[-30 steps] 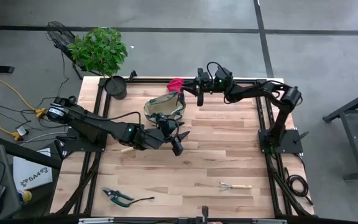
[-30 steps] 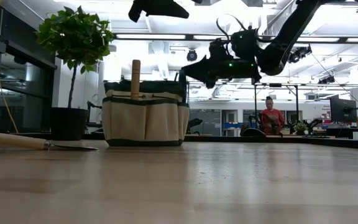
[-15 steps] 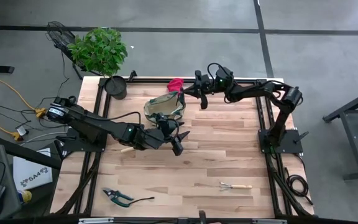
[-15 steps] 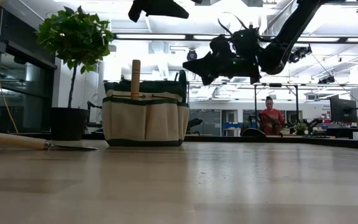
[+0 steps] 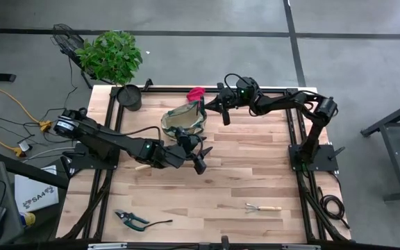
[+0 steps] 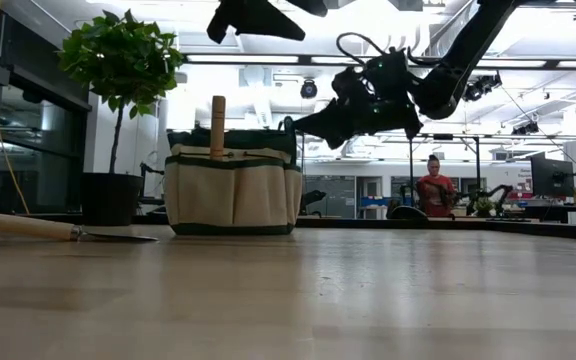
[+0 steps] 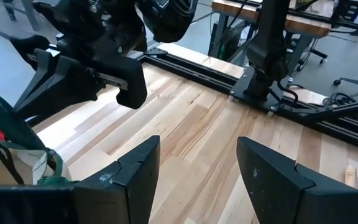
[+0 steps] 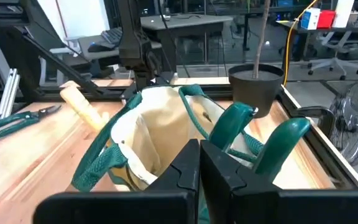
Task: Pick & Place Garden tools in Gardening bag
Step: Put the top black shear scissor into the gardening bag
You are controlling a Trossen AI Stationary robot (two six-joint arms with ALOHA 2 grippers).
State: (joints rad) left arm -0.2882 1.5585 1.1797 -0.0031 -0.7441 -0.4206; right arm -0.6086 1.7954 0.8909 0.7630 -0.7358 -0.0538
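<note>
Right gripper (image 5: 222, 111) fingers clenched on nothing, just beside gardening bag (image 5: 185, 119) rim, apparently to catch green handle ahead of tips. Left gripper (image 5: 201, 158) fingers spread, empty, bag behind. Pruners (image 5: 132, 220), mini rake (image 5: 263, 207) well apart on surface (image 5: 255, 167), unpacked.

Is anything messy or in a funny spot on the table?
Yes. The red glove lies behind the tan fabric bag, not inside. The green-handled pruners and small wooden-handled rake lie far off near the front edge.
</note>
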